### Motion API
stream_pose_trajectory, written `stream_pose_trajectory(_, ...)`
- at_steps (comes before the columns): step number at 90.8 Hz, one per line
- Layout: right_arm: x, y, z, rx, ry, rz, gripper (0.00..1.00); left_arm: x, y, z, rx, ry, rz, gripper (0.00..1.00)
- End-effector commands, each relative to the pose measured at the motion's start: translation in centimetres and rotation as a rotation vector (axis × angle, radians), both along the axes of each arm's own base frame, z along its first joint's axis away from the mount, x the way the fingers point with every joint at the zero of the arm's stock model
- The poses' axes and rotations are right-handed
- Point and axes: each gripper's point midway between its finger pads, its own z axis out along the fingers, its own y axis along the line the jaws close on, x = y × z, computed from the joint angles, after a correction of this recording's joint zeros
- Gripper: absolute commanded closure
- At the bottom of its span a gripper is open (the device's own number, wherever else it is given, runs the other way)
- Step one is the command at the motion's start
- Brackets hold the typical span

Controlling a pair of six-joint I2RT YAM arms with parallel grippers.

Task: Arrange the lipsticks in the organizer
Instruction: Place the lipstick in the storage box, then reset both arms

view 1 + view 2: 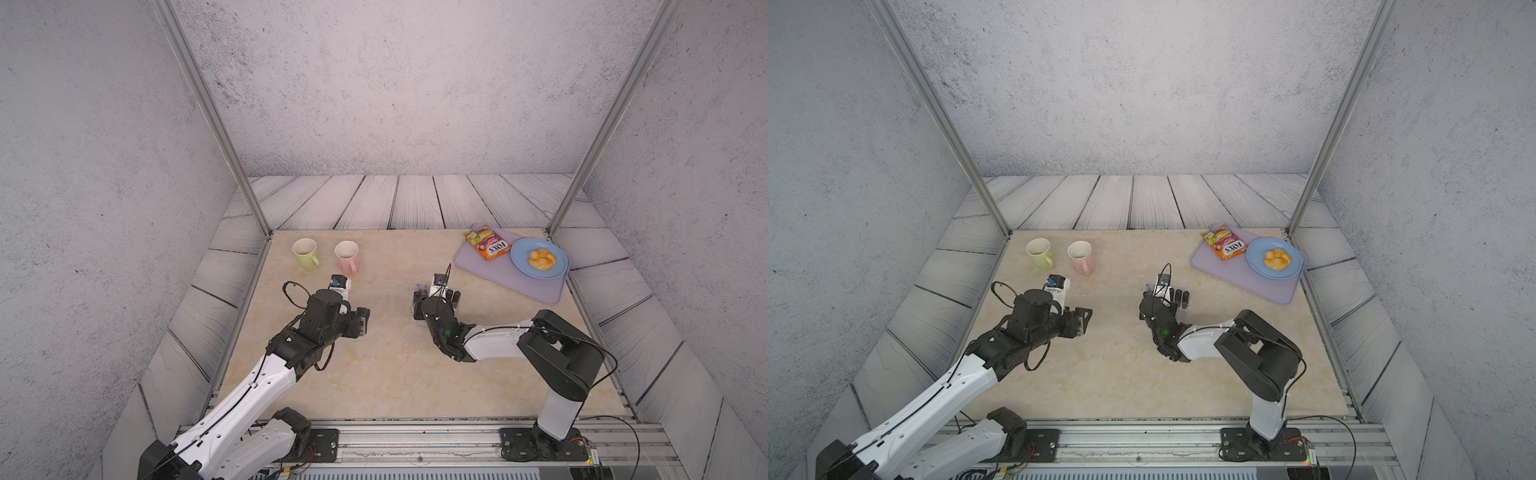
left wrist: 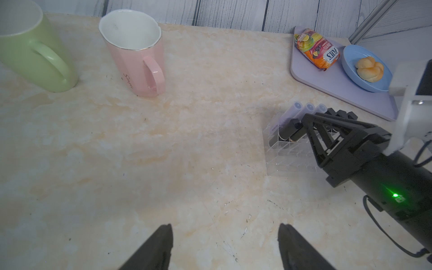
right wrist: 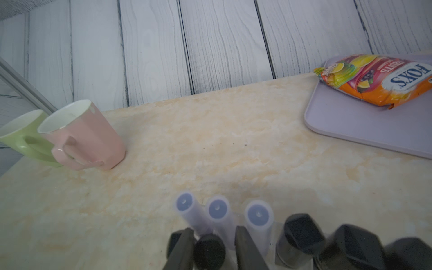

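**My right claw (image 3: 215, 230) straddles a black lipstick (image 3: 209, 251) in the organizer (image 2: 287, 161)**

My fingers stand narrowly parted either side of its cap, not clamping it. The organizer sits right of the tabletop's (image 1: 374, 374) middle. Three lilac lipsticks (image 3: 217, 209) stand just farther back. My left claw (image 2: 225, 228) gapes empty, well left.

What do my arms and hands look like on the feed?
White shells, black joints and thin looping black cables on the left arm and right arm. Black tapered fingers on the left hand and right hand. A green light glows near the right wrist.
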Motion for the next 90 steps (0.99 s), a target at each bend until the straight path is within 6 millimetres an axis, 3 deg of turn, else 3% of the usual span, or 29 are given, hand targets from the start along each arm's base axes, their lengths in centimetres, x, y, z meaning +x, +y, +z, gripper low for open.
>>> stream_pose_trajectory(1, -0.6, -0.1, 1.9, 0.034, 0.003, 0.006, 0.64, 0.4, 0.2, 0.4, -0.017, 0.0, 0.017, 0.23)
stream_pose_trajectory(13, -0.7, -0.3, 1.9, 0.036, 0.021, -0.007, 0.64, 0.8, -0.1, 0.2, -0.035, 0.013, 0.017, 0.24)
stream_pose_trajectory(23, -1.6, -1.6, 4.0, 0.067, 0.0, -0.016, 0.63, 0.7, 0.4, -0.2, -0.013, 0.027, 0.027, 0.24)
stream_pose_trajectory(32, -2.9, -3.8, 5.8, 0.075, 0.014, -0.029, 0.62, 0.9, 1.1, -0.2, -0.001, 0.027, 0.051, 0.24)
stream_pose_trajectory(43, -4.7, -7.3, 5.6, 0.043, 0.116, -0.058, 0.57, 1.4, 2.0, 0.0, -0.013, 0.035, 0.089, 0.23)
stream_pose_trajectory(53, -5.5, -12.0, 5.3, -0.061, 0.224, -0.117, 0.45, 2.2, 4.7, 0.1, 0.017, 0.036, 0.193, 0.23)
stream_pose_trajectory(66, -4.6, -19.3, 5.8, -0.119, 0.254, -0.24, 0.31, 4.1, 8.7, 1.6, 0.085, -0.062, 0.362, 0.21)
stream_pose_trajectory(79, -2.9, -25.5, 6.2, -0.179, 0.217, -0.413, 0.27, 6.6, 12.7, 5.0, 0.188, -0.32, 0.567, 0.2)
stream_pose_trajectory(90, -3.3, -30.6, 7.2, -0.269, 0.159, -0.637, 0.25, 7.5, 16.0, 6.4, 0.369, -0.383, 0.701, 0.19)
